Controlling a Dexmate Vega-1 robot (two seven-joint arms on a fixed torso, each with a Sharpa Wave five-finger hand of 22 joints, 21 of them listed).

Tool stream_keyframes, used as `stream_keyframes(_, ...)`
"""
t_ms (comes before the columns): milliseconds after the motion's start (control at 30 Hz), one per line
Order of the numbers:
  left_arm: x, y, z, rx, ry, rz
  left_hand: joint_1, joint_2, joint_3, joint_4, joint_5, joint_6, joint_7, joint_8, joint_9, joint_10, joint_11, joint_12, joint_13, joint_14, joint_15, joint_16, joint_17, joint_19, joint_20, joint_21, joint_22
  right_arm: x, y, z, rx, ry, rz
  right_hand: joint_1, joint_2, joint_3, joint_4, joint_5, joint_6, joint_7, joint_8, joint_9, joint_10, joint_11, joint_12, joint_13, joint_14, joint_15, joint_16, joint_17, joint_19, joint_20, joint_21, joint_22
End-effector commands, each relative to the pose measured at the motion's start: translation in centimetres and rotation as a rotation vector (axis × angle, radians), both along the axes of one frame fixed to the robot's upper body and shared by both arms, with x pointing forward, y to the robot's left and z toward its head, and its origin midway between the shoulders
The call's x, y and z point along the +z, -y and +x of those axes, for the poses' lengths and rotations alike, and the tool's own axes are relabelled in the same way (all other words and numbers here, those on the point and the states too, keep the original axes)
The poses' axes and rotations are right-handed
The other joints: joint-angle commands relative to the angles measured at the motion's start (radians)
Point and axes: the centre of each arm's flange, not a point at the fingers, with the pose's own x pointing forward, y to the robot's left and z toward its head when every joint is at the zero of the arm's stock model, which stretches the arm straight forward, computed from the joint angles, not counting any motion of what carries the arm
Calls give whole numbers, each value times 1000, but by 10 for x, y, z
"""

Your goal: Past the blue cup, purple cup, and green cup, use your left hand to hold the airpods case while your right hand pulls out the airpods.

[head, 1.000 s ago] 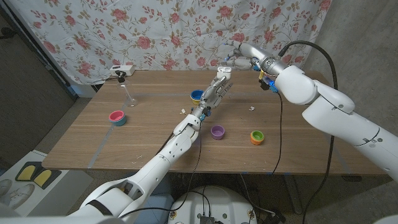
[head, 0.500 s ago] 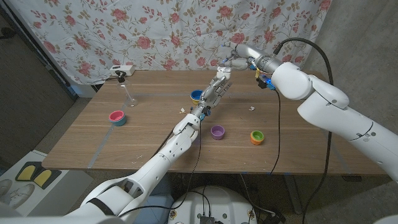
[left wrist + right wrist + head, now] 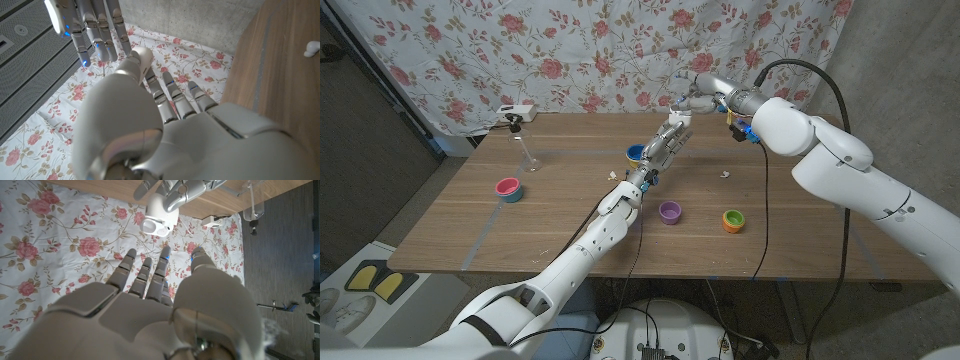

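Left hand (image 3: 665, 143) raised beyond the blue cup (image 3: 636, 154), fingers gripping the open airpods case (image 3: 156, 218). Right hand (image 3: 692, 92) above it, fingers extended and apart, holding nothing. Left wrist view shows a loose earbud (image 3: 312, 48) on the table (image 3: 560, 215).

We see the left robot hand (image 3: 165, 125) from behind, its fingers reaching toward the flowered cloth (image 3: 60, 130); the right robot hand (image 3: 92, 27) hangs opposite, fingers extended and apart; a small white piece (image 3: 312, 48) lies on the wooden counter (image 3: 270, 80).
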Motion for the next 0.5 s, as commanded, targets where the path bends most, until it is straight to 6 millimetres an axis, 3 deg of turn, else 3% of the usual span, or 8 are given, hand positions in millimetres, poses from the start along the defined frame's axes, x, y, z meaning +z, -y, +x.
stream_keyframes(33, 0, -3, 0, 4, 9, 3, 4, 7, 8, -1, 6, -1, -1, 9, 0, 42, -45, 15, 128, 40, -38, -2, 2, -2, 0, 2, 2, -1, -4, 4, -14, -11, -10, 22, 4, 10, -13, 12, -5, 1, 4, 0, 4, 0, -9, 0, 1, 1, 5, 2, -3, 3, -1, 3)
stream_keyframes(500, 0, -2, 0, -4, 16, 1, 4, 6, 9, 0, 6, -3, -1, 9, -2, 40, -45, 15, 132, 39, -37, -3, 4, -3, 1, 2, 2, -1, -6, 10, -36, -16, -25, 29, 12, 20, -13, 20, -15, 4, 5, 0, -5, -4, -20, -7, -8, -2, 4, 3, -7, 1, -1, 2)
